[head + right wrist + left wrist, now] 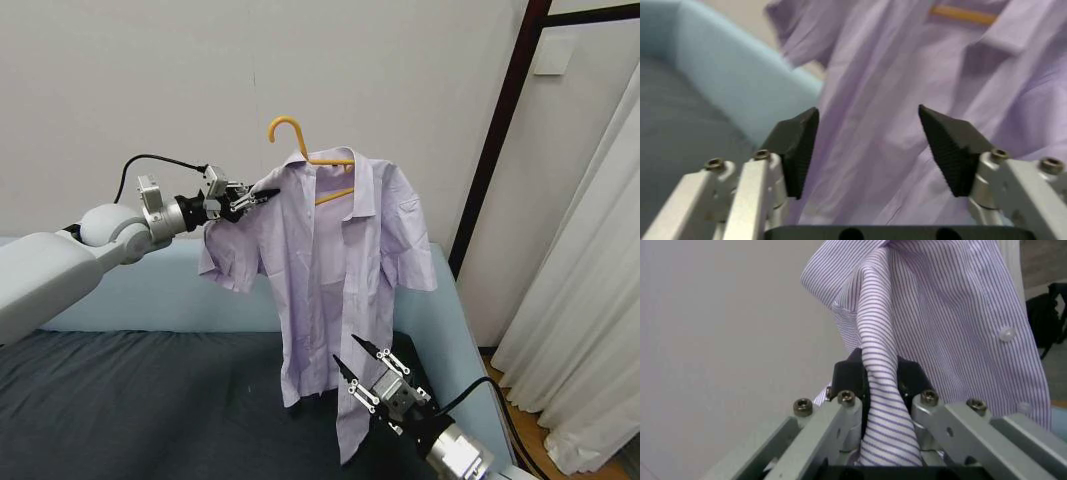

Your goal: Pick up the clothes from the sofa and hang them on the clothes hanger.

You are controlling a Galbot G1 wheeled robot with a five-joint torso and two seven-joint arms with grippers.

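Currently, the left claw (pixel 243 203) is held high and stretched forward, and a fold of the lilac striped shirt (pixel 340 290) is gripped at its shoulder. From the left wrist view, the left claw (pixel 880 376) is noted as clamped tight, with a band of shirt (pixel 940 315) pinched between the black pads (pixel 847 377). The shirt is draped open-fronted over a yellow hanger (pixel 290 135), whose hook is seen above and just beyond this claw. The rest of the garment is hung below it, with one short sleeve drooping right under the claw.

The right claw (pixel 350 355) is held low, near the shirt's hem. In the right wrist view its fingers (pixel 800 145) are spread wide and nothing is held. The shirt (pixel 893 75) is seen just ahead of the fingertips, and the hanger (pixel 963 14) farther up beyond them. The sofa (pixel 130 290) is noted well below the left claw and alongside the right one.
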